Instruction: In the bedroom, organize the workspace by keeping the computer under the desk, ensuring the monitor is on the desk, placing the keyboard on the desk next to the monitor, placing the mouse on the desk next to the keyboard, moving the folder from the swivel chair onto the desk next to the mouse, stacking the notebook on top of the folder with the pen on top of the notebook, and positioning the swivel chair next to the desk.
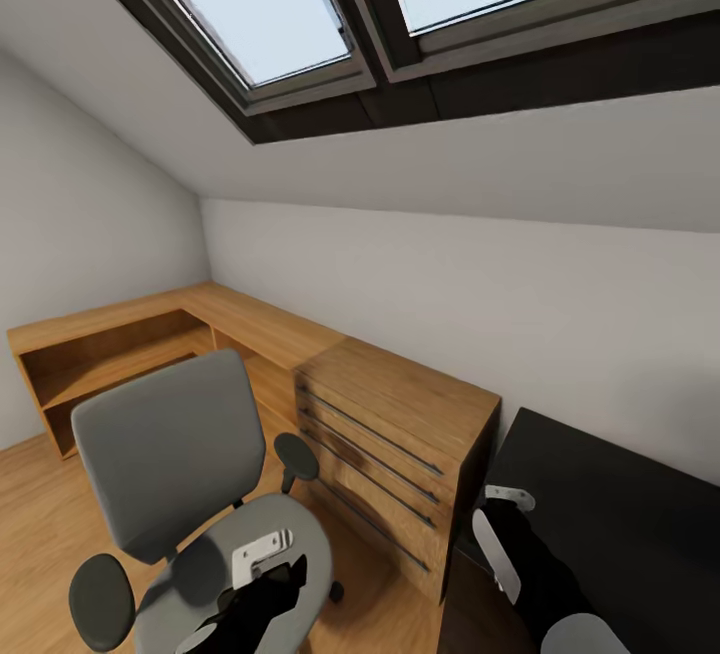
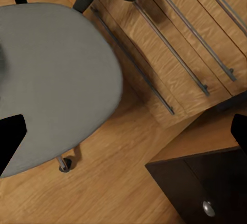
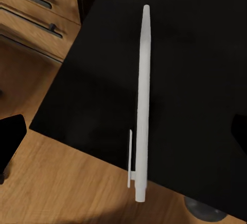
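The swivel chair (image 1: pixel 170 454), grey with black armrests, stands at the lower left in front of the wood cabinet. My left gripper (image 1: pixel 275 574) hangs over its seat (image 2: pixel 56 80), open (image 2: pixel 125 136) with nothing between the fingers; the part of the seat I see carries nothing. The black-topped desk (image 1: pixel 620 514) fills the lower right. My right gripper (image 1: pixel 500 519) hovers over its near corner (image 3: pixel 195 80). Its fingers stand wide apart (image 3: pixel 125 139), and the white pen (image 3: pixel 142 106) lies lengthwise between them, untouched. The pen's clip end reaches past the desk edge; I cannot tell whether it rests on the top.
A low light-wood cabinet (image 1: pixel 400 414) with long bar handles (image 2: pixel 180 44) stands between chair and desk, running on along the wall into the far corner. The desk's dark drawer unit with a silver knob (image 2: pixel 208 208) is close to the chair's castors. Sloped walls and a skylight (image 1: pixel 260 4) rise overhead.
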Controlling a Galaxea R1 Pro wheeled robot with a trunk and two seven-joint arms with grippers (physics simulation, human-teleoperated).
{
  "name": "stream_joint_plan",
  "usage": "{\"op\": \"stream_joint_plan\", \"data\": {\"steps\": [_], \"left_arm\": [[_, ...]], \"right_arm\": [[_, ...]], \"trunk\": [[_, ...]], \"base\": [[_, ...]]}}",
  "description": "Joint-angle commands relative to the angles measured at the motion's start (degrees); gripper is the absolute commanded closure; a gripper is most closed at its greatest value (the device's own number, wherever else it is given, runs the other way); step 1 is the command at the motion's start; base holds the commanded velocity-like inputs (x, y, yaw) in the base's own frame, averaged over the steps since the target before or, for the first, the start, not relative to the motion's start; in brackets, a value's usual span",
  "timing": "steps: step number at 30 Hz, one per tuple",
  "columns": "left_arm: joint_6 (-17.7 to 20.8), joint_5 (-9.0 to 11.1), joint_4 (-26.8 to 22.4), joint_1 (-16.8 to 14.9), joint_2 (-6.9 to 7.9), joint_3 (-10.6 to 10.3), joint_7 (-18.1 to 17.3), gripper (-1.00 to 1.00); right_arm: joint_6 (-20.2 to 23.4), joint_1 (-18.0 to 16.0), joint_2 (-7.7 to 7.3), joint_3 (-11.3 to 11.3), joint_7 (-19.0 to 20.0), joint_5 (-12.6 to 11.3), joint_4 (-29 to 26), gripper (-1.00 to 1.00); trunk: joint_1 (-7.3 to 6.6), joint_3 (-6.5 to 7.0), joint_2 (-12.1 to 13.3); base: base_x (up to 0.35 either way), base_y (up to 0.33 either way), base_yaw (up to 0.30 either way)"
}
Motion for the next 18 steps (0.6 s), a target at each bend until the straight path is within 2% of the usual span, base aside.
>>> {"op": "stream_joint_plan", "data": {"steps": [1,16,18], "left_arm": [[0.08,0.46,-0.1,-0.02,0.02,-0.01,0.44,-1.0],[-0.01,0.29,0.41,-0.02,0.1,0.26,0.53,-1.0],[-0.02,0.29,0.45,-0.02,0.11,0.42,0.55,-1.0]], "right_arm": [[0.06,-0.05,-0.05,0.17,-0.57,-0.6,-0.06,-1.0],[-0.23,-0.05,-0.54,0.17,-0.57,-0.59,-0.06,-1.0],[-0.21,-0.07,-0.67,0.17,-0.57,-0.55,-0.06,-1.0]], "trunk": [[0.24,-0.25,-0.47],[3.53,-2.95,-6.49],[3.53,-2.95,-6.49]], "base": [[0.0,0.0,0.0],[0.0,0.0,0.0],[0.0,0.0,0.0]]}}
